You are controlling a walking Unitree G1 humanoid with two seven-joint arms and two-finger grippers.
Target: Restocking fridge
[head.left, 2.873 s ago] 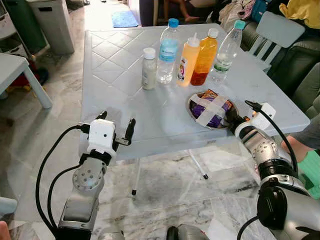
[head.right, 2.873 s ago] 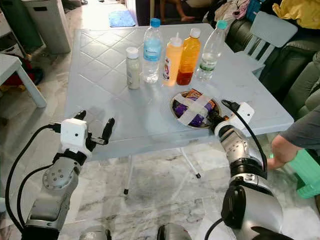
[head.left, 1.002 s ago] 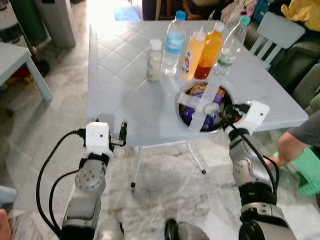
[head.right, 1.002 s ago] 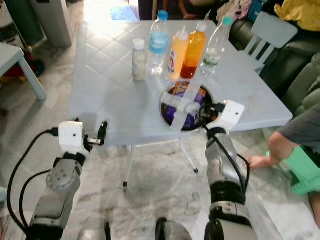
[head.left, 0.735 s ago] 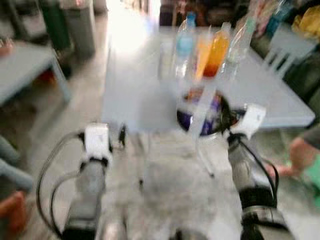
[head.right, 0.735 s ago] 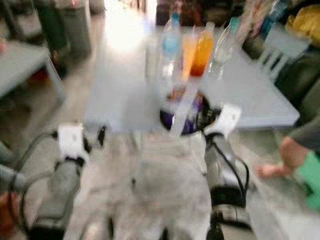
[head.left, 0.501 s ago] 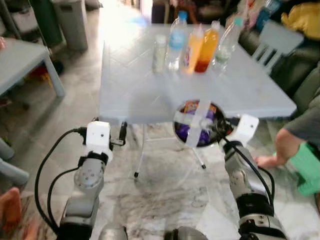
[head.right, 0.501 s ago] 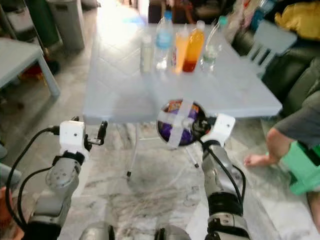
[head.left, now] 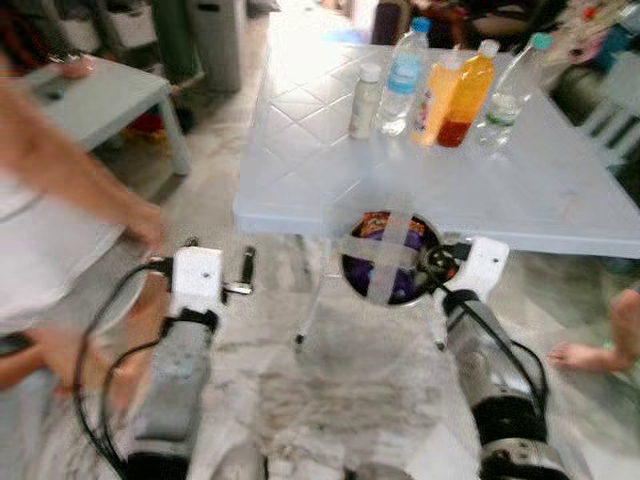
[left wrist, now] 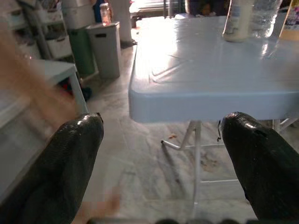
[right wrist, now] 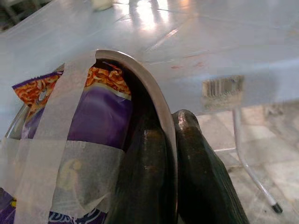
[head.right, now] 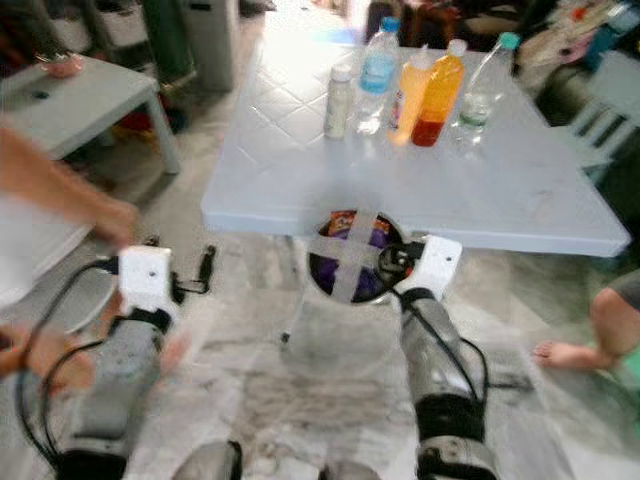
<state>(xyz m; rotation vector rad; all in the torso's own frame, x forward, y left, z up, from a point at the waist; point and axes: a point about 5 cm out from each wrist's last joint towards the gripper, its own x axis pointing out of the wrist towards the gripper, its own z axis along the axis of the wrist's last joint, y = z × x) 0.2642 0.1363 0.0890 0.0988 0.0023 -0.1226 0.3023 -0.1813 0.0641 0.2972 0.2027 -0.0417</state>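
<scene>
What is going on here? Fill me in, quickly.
The robot's right end effector is shut on the rim of a taped metal bowl of snack packets, held off the table edge above the floor. The left end effector is open, holding nothing. Five bottles stand on the table. A person's arm reaches in beside it.

A round metal bowl (head.left: 388, 258) holding purple and orange snack packets under a cross of pale tape hangs in the air just off the near edge of the tabletop (head.left: 560, 190), its rim pinched by the right hand (right wrist: 170, 154). Five bottles (head.left: 440, 78) stand upright in a row at the tabletop's far side.
</scene>
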